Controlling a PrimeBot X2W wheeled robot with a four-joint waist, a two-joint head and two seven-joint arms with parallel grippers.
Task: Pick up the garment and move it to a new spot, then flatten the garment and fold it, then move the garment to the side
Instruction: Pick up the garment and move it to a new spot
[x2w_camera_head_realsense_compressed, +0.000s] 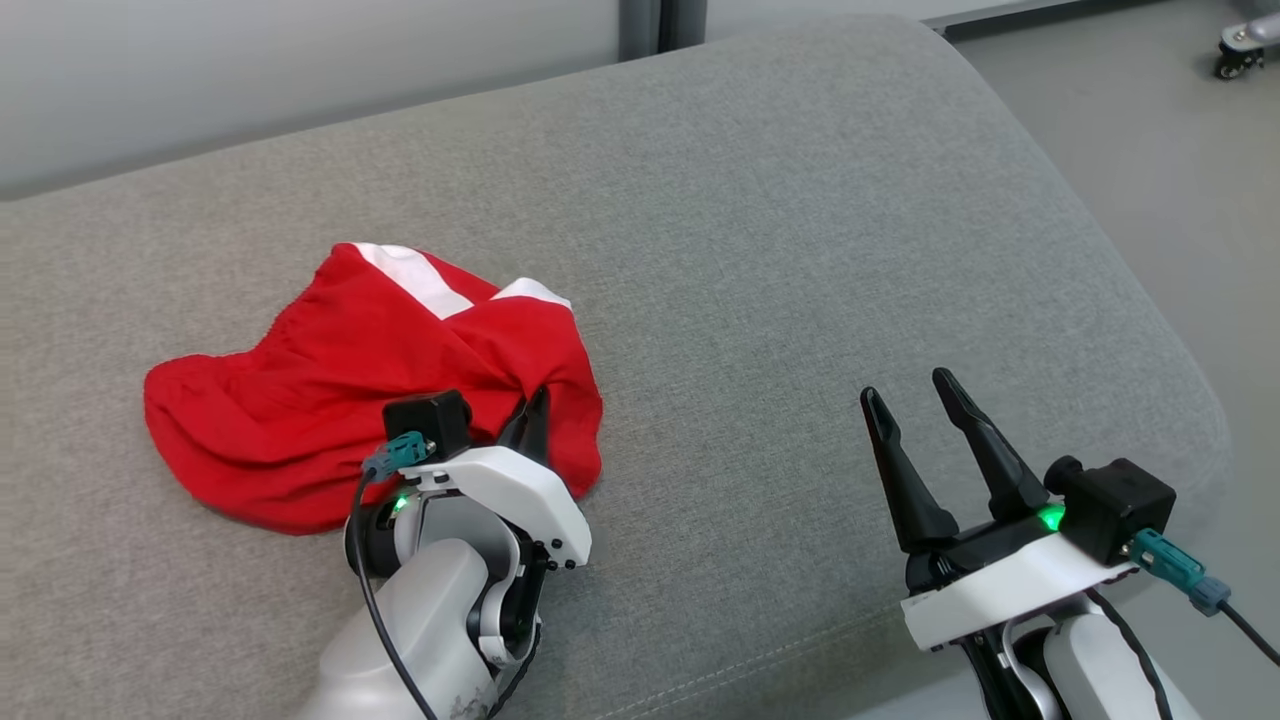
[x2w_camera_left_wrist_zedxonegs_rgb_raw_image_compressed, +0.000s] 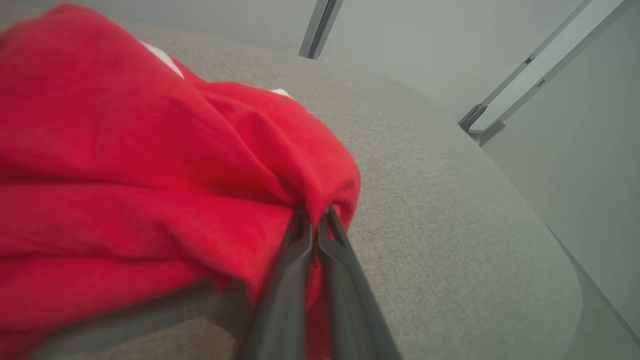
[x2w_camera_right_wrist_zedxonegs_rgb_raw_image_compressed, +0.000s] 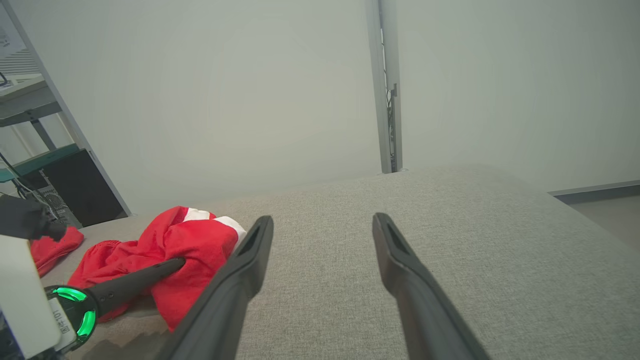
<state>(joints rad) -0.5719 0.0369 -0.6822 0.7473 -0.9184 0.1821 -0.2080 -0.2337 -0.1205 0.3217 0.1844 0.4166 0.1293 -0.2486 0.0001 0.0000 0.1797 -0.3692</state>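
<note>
On the grey cushion (x2w_camera_head_realsense_compressed: 800, 250), left hand (x2w_camera_head_realsense_compressed: 533, 412) pinches the red garment (x2w_camera_head_realsense_compressed: 330, 380); right hand (x2w_camera_head_realsense_compressed: 904, 386) spread, well apart.

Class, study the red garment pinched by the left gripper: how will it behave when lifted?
Probably floppy: the red garment lies crumpled in soft folds, so it should hang limp from the left gripper, shut on its edge. Likely light: it looks like thin cloth. It may drag on the textured grey cushion.
</note>
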